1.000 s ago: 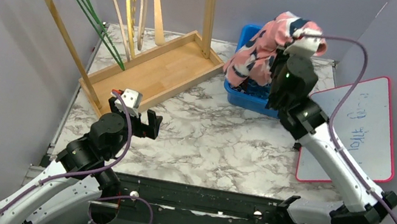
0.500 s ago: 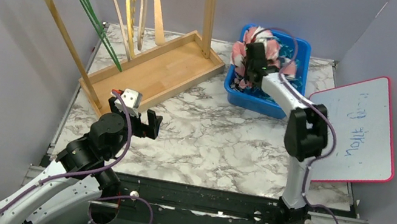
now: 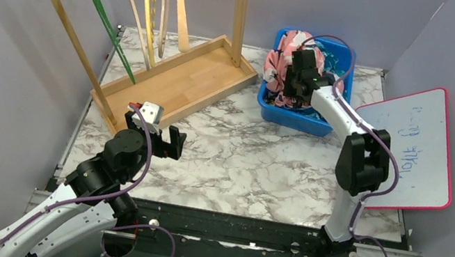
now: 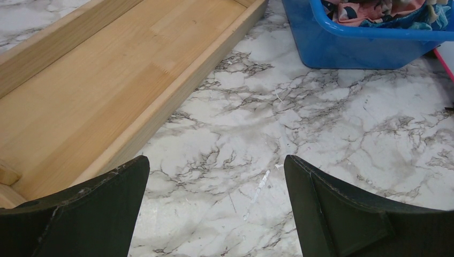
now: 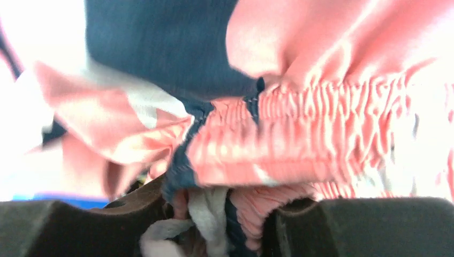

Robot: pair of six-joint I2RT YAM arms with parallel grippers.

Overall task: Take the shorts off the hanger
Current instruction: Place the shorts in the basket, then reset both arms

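Note:
The pink shorts with navy and white blotches (image 3: 287, 48) lie bunched in the blue bin (image 3: 296, 121) at the back right, off any hanger. My right gripper (image 3: 290, 87) reaches down into the bin over them. Its wrist view is filled by the elastic waistband (image 5: 300, 144). The right gripper (image 5: 219, 225) has its jaws parted, with pink cloth and a white cord loose between them. An empty green hanger (image 3: 105, 25) hangs on the wooden rack. My left gripper (image 3: 157, 132) hovers open over bare marble (image 4: 217, 203) beside the rack's tray.
Several empty wooden hangers (image 3: 154, 9) hang from the rack, whose wooden tray (image 3: 176, 81) sits at the back left. A pink-framed whiteboard (image 3: 411, 150) lies on the right. The bin (image 4: 364, 45) holds more patterned cloth (image 4: 369, 10).
My right arm swung the shorts from high in the air down into the blue bin, and its jaws have parted. The green hanger swayed a little. The left arm stayed still.

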